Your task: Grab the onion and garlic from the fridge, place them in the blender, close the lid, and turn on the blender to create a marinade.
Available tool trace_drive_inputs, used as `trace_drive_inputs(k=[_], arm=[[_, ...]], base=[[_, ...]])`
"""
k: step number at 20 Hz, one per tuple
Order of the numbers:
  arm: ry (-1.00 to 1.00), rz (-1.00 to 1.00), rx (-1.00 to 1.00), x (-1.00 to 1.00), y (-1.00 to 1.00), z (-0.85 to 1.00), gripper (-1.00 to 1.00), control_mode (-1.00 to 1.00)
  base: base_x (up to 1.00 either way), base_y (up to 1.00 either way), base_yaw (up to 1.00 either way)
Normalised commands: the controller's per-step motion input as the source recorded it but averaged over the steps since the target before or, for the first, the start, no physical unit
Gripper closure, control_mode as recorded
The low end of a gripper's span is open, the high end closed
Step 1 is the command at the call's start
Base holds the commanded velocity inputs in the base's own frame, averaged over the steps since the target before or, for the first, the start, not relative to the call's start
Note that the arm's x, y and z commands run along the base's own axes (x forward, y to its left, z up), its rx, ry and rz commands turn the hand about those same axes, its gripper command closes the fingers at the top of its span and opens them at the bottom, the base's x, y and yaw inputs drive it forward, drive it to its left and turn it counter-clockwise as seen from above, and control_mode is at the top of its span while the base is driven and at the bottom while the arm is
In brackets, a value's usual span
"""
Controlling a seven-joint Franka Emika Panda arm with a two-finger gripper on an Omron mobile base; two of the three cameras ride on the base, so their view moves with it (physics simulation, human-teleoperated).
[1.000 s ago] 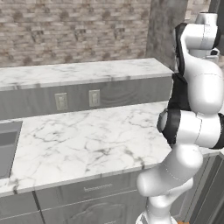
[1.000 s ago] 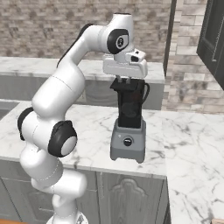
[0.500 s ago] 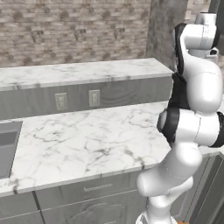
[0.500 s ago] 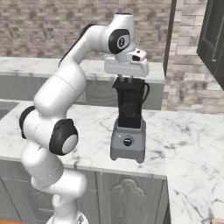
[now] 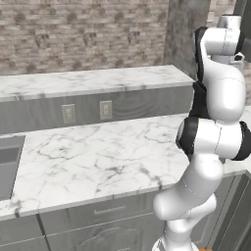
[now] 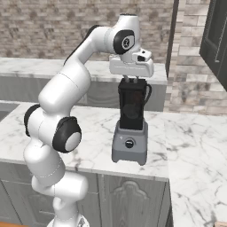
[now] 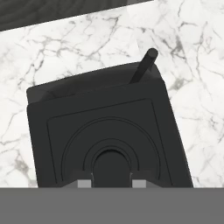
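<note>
On the marble counter [image 6: 95, 133], the jaws grip the lid [image 7: 109, 140] just above the blender [image 6: 131, 128].

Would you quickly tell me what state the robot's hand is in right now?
Hand: directly above the blender, closed on the central knob of the lid held just above the jar.

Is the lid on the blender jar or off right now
Off. In the hand view the lid is a little out of line with the jar top, and the gripper has its fingertips either side of the lid's centre knob.
</note>
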Motion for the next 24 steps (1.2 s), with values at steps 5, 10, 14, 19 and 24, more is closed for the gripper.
trace_drive_inputs(k=[5, 10, 14, 19, 24], arm=[[0.00, 0.09, -0.03, 0.00, -0.03, -0.26, 1.00, -1.00], [0.00, 0.01, 0.00, 0.05, 0.00, -0.01, 1.00, -1.00], [0.00, 0.00, 0.00, 0.00, 0.04, 0.00, 1.00, -1.00], [0.00, 0.00, 0.00, 0.00, 0.13, -0.20, 1.00, -1.00], [0.00, 0.00, 0.00, 0.00, 0.00, -0.28, 1.00, -1.00]], base=[[0.00, 0.00, 0.00], [0.00, 0.00, 0.00], [0.00, 0.00, 0.00], [0.00, 0.00, 0.00], [0.00, 0.00, 0.00]])
